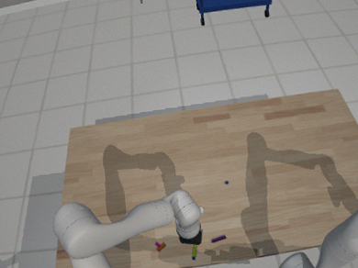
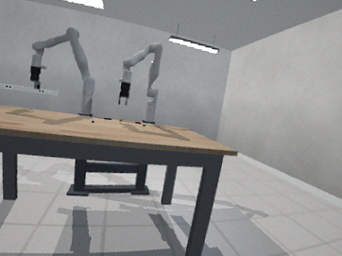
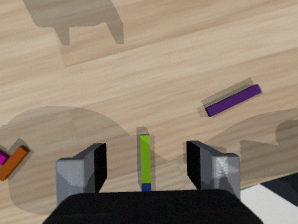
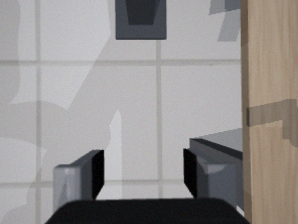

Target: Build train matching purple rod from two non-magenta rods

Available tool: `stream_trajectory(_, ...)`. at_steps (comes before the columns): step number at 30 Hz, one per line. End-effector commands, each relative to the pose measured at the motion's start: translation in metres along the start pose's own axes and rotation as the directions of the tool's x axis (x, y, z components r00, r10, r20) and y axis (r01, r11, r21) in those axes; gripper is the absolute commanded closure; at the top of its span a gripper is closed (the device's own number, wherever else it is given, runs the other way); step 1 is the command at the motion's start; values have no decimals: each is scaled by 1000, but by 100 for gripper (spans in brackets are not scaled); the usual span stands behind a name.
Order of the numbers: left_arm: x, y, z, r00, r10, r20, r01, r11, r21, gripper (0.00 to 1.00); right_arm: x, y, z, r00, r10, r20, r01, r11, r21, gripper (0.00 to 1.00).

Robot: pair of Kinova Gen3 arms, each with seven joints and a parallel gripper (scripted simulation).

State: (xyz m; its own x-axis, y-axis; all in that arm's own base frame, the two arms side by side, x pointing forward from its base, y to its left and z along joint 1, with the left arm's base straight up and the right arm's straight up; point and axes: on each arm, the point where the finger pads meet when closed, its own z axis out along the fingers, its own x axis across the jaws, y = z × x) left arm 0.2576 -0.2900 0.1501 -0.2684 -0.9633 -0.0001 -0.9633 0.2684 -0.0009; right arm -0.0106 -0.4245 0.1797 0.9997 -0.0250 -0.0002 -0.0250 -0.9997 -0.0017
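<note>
A lime rod [image 1: 195,251] [image 3: 145,159] lies flat near the table's front edge. A blue rod [image 1: 193,258] [image 3: 146,187] lies at its near end, in line with it and touching or almost touching; the left gripper's body partly covers the blue rod's near end in the left wrist view. A purple rod [image 1: 219,239] [image 3: 233,100] lies apart to the right, slanted. My left gripper [image 2: 122,103] [image 3: 146,159] is open and empty, raised above the lime rod. My right gripper [image 2: 37,86] [image 4: 144,166] is open and empty, over the floor beside the table edge.
An orange rod [image 1: 161,247] [image 3: 14,164] and a magenta rod [image 1: 157,244] [image 3: 2,158] lie together left of the lime rod. Another small blue rod [image 1: 226,182] [image 2: 93,121] lies alone farther back on the wooden table [image 1: 304,159].
</note>
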Motion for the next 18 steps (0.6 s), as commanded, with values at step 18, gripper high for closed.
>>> stream_trajectory(18, 0, -1, -50, 1000, 0, -1, 0, 1000, 1, 0, 0, 0, -1, 1000, 0, 0, 0, 1000, -2, 0)
